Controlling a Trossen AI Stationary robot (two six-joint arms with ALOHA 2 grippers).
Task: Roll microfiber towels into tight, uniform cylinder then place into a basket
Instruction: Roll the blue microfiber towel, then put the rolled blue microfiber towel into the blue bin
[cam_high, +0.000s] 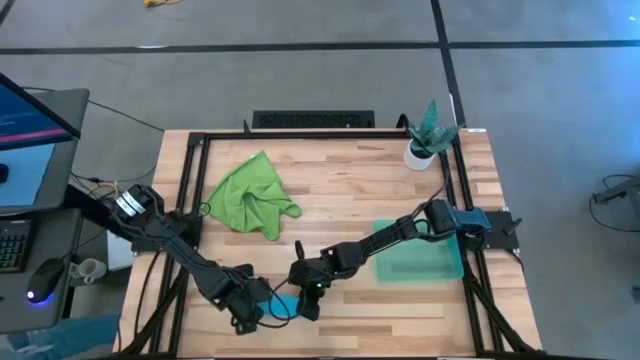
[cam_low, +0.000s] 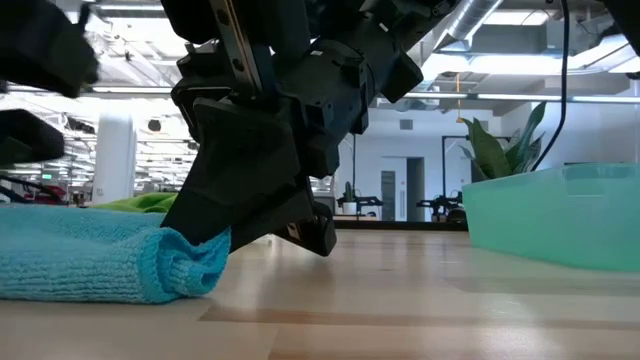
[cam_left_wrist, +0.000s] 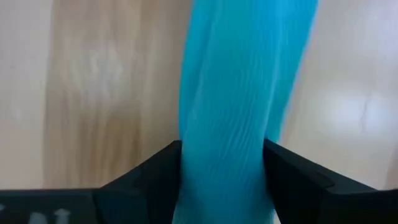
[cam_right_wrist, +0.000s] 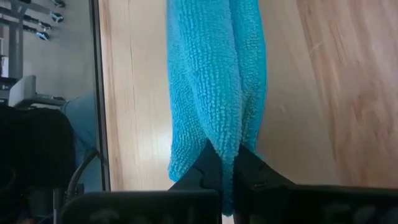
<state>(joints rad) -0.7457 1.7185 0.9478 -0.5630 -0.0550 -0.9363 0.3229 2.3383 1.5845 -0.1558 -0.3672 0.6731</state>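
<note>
The sky blue towel (cam_high: 282, 303) lies rolled into a long bundle near the table's near edge, resting on the wood in the low view (cam_low: 100, 262). My left gripper (cam_high: 246, 308) is part open around its left end and my right gripper (cam_high: 303, 298) is shut on its right end. The lime green towel (cam_high: 250, 195) lies crumpled at the far left of the table. The teal basket (cam_high: 455, 268) stands on the table at the right, with nothing in it. My left gripper has the left end of the blue bundle (cam_left_wrist: 224, 168) between its two fingers (cam_left_wrist: 155, 183), one on each side. The bundle stretches away from the fingers along the table. It comes from the table's left. My right gripper pinches a fold at the bundle's right end (cam_right_wrist: 225, 152) between its nearly closed fingertips (cam_right_wrist: 205, 168). It slants down from the table's right. The bundle lies on the table (cam_low: 190, 262) and runs away from the fingers.
A potted plant in a white pot (cam_high: 425, 140) stands at the far right corner. A black frame (cam_high: 190, 180) borders the table. Bare wood lies between the green towel and the basket. A desk with a monitor and mouse (cam_high: 30, 150) stands off the table's left.
</note>
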